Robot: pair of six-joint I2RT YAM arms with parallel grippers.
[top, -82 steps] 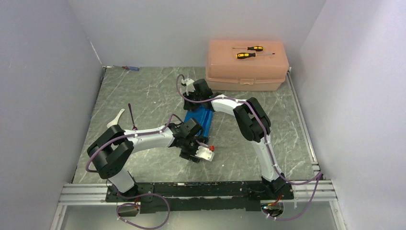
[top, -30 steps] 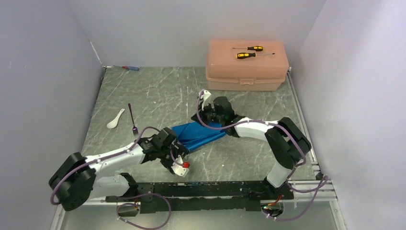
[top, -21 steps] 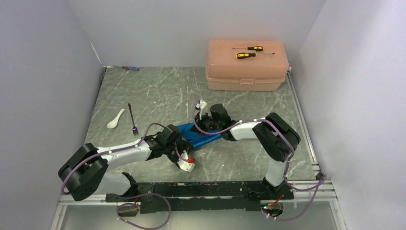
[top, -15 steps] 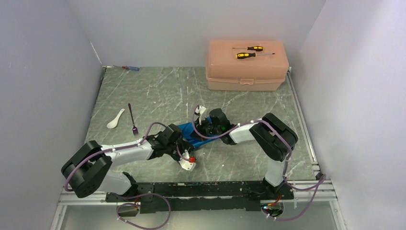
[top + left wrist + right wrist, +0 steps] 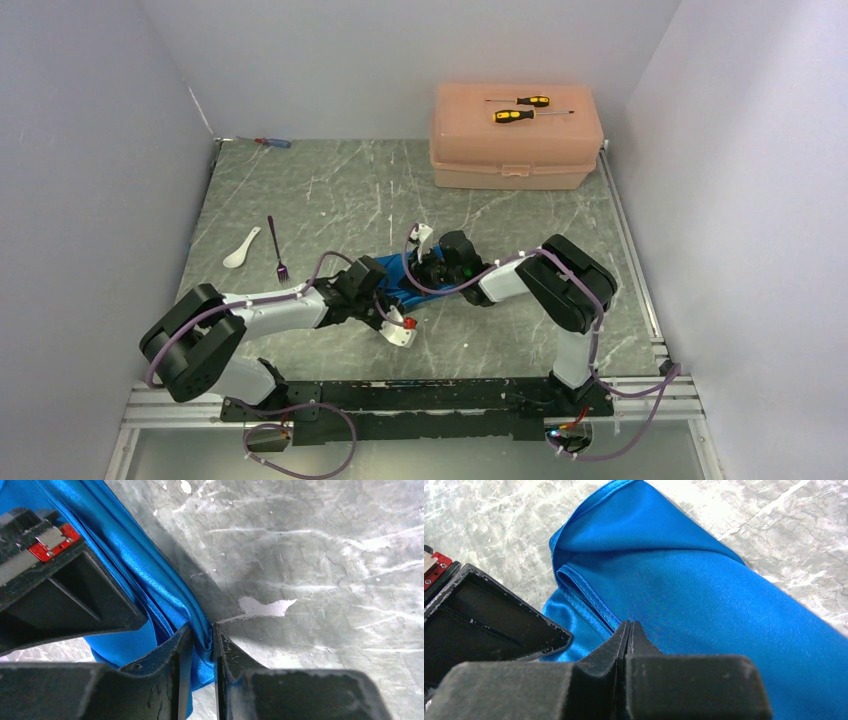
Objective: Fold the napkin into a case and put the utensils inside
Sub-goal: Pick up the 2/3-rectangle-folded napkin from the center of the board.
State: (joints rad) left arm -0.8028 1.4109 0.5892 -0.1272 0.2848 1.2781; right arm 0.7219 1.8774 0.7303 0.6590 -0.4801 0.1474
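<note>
Napkin [image 5: 395,280] sits bunched on bench [image 5: 330,190] btwn your two claws, long axis running claw to claw. Left claw [image 5: 199,645] is nearly closed, pinching a fold. Right claw [image 5: 628,630] is fully closed on the hem. Fork [image 5: 275,245] & spoon [image 5: 240,250] lie beyond left claw, outboard, so left arm's nearer.

Blue napkin [image 5: 704,595] folded, rumpled; fork [image 5: 277,250] beside spoon [image 5: 240,250] (both flat).
</note>
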